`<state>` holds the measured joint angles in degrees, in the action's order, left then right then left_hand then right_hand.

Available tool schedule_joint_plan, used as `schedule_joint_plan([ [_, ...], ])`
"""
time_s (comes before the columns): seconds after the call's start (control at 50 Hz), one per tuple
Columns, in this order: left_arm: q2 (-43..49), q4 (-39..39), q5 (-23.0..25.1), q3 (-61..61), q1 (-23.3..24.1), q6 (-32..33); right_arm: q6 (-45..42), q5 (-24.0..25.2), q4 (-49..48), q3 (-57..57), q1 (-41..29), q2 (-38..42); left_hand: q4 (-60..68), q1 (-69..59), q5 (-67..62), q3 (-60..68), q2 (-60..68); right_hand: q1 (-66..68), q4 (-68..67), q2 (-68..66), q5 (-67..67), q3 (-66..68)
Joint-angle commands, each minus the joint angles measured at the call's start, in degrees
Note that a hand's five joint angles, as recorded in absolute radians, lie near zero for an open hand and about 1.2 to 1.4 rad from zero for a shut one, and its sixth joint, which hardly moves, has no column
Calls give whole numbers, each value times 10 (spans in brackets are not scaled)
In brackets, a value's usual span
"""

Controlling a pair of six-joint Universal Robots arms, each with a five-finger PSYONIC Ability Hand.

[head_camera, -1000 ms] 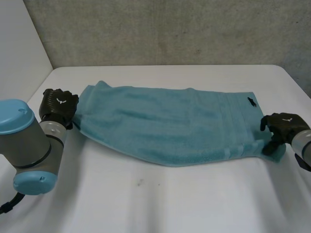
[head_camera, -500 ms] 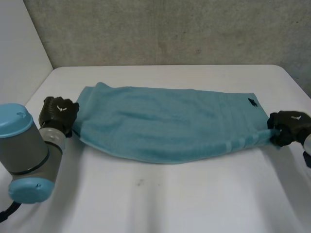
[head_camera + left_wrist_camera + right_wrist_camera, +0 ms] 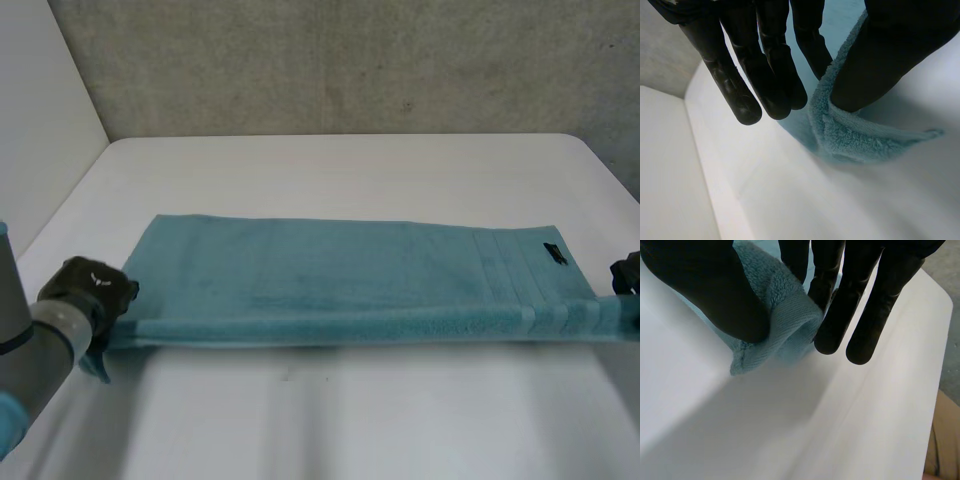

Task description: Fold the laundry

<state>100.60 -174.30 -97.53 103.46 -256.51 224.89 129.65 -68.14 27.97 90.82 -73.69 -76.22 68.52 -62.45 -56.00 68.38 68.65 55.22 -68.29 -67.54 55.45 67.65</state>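
White worktop (image 3: 330, 420) is stretching out beneath a rough grey wall (image 3: 350, 60), with a white side panel (image 3: 40, 100) standing along the robot's left. A teal terry-cloth towel (image 3: 340, 275) is lying across the middle of the worktop as a long, narrow band, running from one hand to the other. Its near long edge is drawn into a straight, thick ridge, while the far part is resting flat on the surface. Woven stripes are crossing the towel near its right end, and a small dark label (image 3: 553, 253) is sitting at the far right corner.

At the near left corner the left hand (image 3: 88, 288) is gripping the towel, with the grey left arm (image 3: 25, 350) reaching in beside it. In the left wrist view its thumb (image 3: 890, 50) is pressing the fluffy corner of the towel (image 3: 855, 135) against the straight fingers (image 3: 765, 75), so the cloth is being pinched between them, and a short tip of the corner is poking out past the thumb just over the worktop.

At the near right corner the right hand (image 3: 626, 272) is doing likewise. In the right wrist view its thumb (image 3: 705, 290) is clamping a bunched fold of the towel (image 3: 785, 320) against the straight fingers (image 3: 865, 300), with the hemmed tip hanging just below the thumb, close to the worktop.
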Motion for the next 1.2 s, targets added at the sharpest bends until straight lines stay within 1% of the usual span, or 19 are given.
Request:
schedule_joint_plan([
  [0.02,97,-107,1,-86,4,15,86,-4,-79,-57,-26,86,115,-175,-140,116,113,248,-117,-125,146,124],
  [0.06,154,-146,1,-139,6,34,124,-17,-107,-92,-56,119,115,-175,-140,116,113,248,-117,-125,146,124],
  [0.18,241,-174,6,-230,15,64,167,-56,-147,-150,-96,177,115,-175,-140,116,113,248,-117,-125,146,124],
  [0.28,331,-210,48,-337,19,65,190,-110,-214,-217,-130,239,115,-175,-140,116,113,248,-117,-125,146,124],
  [0.4,390,-265,67,-399,22,71,195,-158,-276,-269,-163,277,115,-175,-140,116,113,248,-117,-125,146,124],
  [0.58,434,-287,78,-433,22,71,193,-175,-300,-329,-186,334,115,-175,-140,116,113,248,-117,-125,146,124],
  [0.6,437,-292,89,-432,21,71,193,-181,-300,-336,-192,344,115,-175,-140,116,113,148,-18,-25,46,24],
  [0.62,437,-293,89,-432,21,71,193,-181,-300,-336,-192,344,115,-175,-140,116,113,147,-17,-24,45,23],
  [0.64,437,-301,102,-425,22,71,194,-193,-300,-338,-200,348,-110,49,85,-108,-111,-237,368,360,-339,-361],
  [0.66,435,-312,114,-413,22,73,193,-205,-300,-338,-206,350,-523,463,498,-522,-525,-452,583,575,-554,-576],
  [0.74,421,-359,132,-383,30,81,197,-219,-301,-334,-214,346,-585,525,560,-584,-587,-452,583,575,-554,-576],
  [0.78,392,-433,135,-355,36,82,201,-222,-304,-322,-217,312,-585,525,560,-584,-587,-452,583,575,-554,-576],
  [0.8,391,-433,135,-355,36,82,201,-222,-304,-322,-217,311,-585,525,560,-584,-587,-452,583,575,-554,-576],
  [0.84,361,-507,132,-323,37,79,213,-221,-309,-294,-215,255,-585,525,560,-584,-587,-452,583,575,-554,-576],
  [0.9,346,-537,128,-310,37,78,220,-220,-313,-279,-214,230,-585,525,560,-584,-587,-452,583,575,-554,-576],
  [0.94,314,-573,124,-288,37,78,228,-213,-321,-248,-212,181,-585,525,560,-584,-587,-452,583,575,-554,-576],
  [1.06,267,-568,121,-253,36,77,231,-184,-318,-206,-208,117,-585,525,560,-584,-587,-452,583,575,-554,-576],
  [1.14,221,-531,124,-203,26,69,225,-141,-291,-181,-208,89,-585,525,560,-584,-587,-452,583,575,-554,-576],
  [1.2,200,-488,124,-183,16,54,226,-110,-241,-181,-207,89,-576,516,551,-575,-578,-379,510,503,-482,-504],
])
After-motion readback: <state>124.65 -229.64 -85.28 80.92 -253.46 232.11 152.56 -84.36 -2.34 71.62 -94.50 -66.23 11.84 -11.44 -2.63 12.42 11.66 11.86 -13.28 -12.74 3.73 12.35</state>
